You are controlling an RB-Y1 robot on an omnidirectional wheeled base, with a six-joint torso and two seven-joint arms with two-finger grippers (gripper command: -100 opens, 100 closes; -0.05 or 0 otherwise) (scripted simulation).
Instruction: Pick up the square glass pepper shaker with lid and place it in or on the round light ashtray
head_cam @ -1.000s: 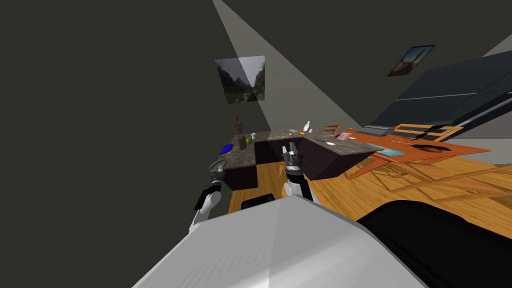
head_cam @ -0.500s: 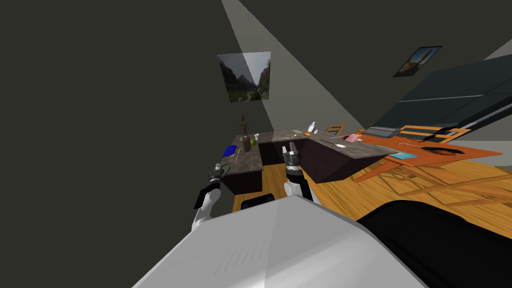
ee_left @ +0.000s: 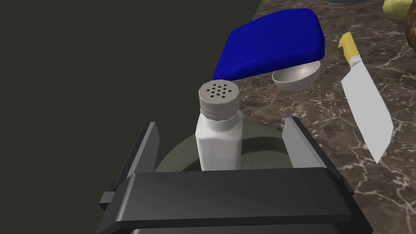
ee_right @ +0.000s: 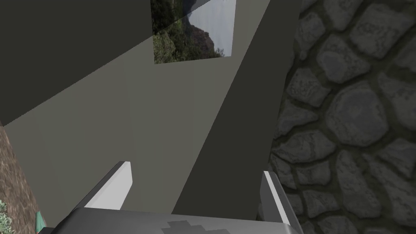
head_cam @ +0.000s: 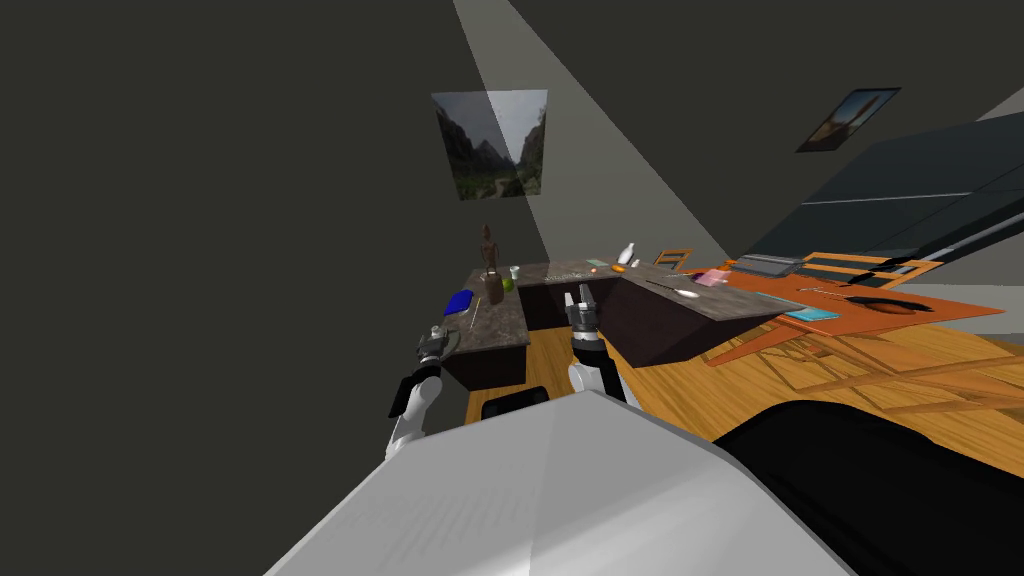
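The pepper shaker (ee_left: 219, 142), a square white-bodied jar with a grey perforated lid, stands upright in the round greyish-olive ashtray (ee_left: 264, 144) on the dark marbled counter (ee_left: 325, 134). My left gripper (ee_left: 222, 124) is open around it, with a finger (ee_left: 148, 142) on each side and a gap to the jar's walls. From the head view, the left gripper (head_cam: 437, 340) is at the counter's near left end. My right gripper (head_cam: 577, 297) is raised in front of the counter's middle, and its fingers (ee_right: 122, 178) stand open with nothing between them.
Just beyond the ashtray lie a blue object (ee_left: 272, 44), a small grey bowl (ee_left: 295, 77) under its edge, and a knife with a yellow handle (ee_left: 365, 109). A brown figurine (head_cam: 490, 265) stands farther along the counter. An orange table (head_cam: 860, 300) is off to the right.
My left gripper's fingers have parted from the shaker, which now stands free in the ashtray. The head view has shifted slightly; the right arm has held still.
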